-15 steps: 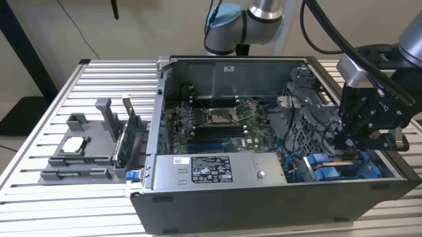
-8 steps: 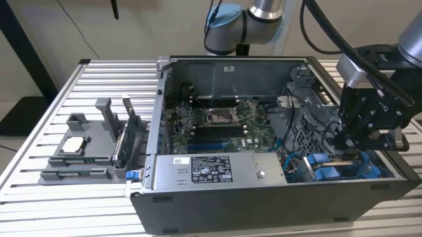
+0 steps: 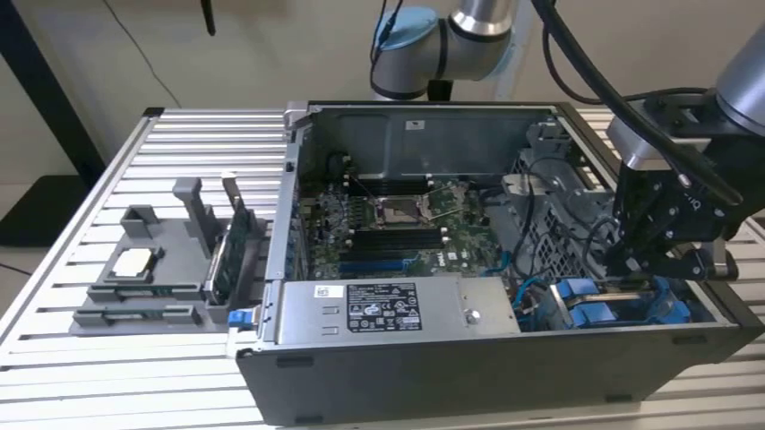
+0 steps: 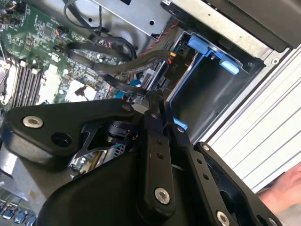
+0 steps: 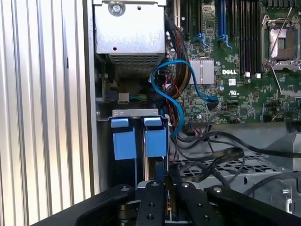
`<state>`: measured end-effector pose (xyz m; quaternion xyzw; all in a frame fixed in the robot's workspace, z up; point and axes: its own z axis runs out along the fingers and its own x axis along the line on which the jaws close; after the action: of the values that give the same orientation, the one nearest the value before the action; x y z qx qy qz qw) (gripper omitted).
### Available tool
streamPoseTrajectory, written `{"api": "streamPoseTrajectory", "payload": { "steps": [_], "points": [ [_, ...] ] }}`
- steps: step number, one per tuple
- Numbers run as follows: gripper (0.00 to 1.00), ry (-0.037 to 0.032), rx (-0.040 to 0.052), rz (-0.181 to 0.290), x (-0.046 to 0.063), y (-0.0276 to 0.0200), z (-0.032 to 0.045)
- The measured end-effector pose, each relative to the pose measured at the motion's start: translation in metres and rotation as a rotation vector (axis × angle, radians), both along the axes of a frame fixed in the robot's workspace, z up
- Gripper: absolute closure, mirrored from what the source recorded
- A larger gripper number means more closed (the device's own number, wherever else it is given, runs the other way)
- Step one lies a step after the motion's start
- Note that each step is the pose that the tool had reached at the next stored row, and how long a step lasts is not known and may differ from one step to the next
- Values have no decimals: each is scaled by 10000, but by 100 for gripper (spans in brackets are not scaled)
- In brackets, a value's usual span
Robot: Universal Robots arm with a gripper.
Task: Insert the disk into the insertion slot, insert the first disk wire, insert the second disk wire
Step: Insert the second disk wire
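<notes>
My gripper (image 3: 633, 269) reaches down into the near right corner of the open computer case, right over the insertion slot (image 3: 562, 313), a grey drive cage with blue fittings. In the first wrist view the fingers (image 5: 151, 200) stand pressed together on a thin dark wire connector (image 5: 160, 172), just beside two blue carrier fronts (image 5: 155, 140) seated in the cage (image 5: 136, 113). The disk's silver body is hidden inside the cage. In the second wrist view the gripper (image 4: 153, 106) tips sit by black cables (image 4: 117, 66) next to a blue-framed bay (image 4: 207, 52).
A grey labelled power-supply box (image 3: 395, 309) lies along the case's front wall. The motherboard (image 3: 395, 224) fills the case floor. Blue and black cables (image 5: 164, 89) loop beside the cage. A grey parts fixture (image 3: 156, 269) stands on the slatted table. A hand (image 4: 282, 190) is near the case's outer side.
</notes>
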<state>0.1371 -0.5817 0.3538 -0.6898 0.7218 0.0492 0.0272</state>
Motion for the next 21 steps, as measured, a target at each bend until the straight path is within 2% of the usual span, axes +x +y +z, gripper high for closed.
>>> {"api": "streamPoseTrajectory", "payload": {
  "steps": [8,21],
  "points": [
    [84,-1,11,1,51,-9,-24],
    [84,-23,12,1,56,-10,-57]
  ]
}}
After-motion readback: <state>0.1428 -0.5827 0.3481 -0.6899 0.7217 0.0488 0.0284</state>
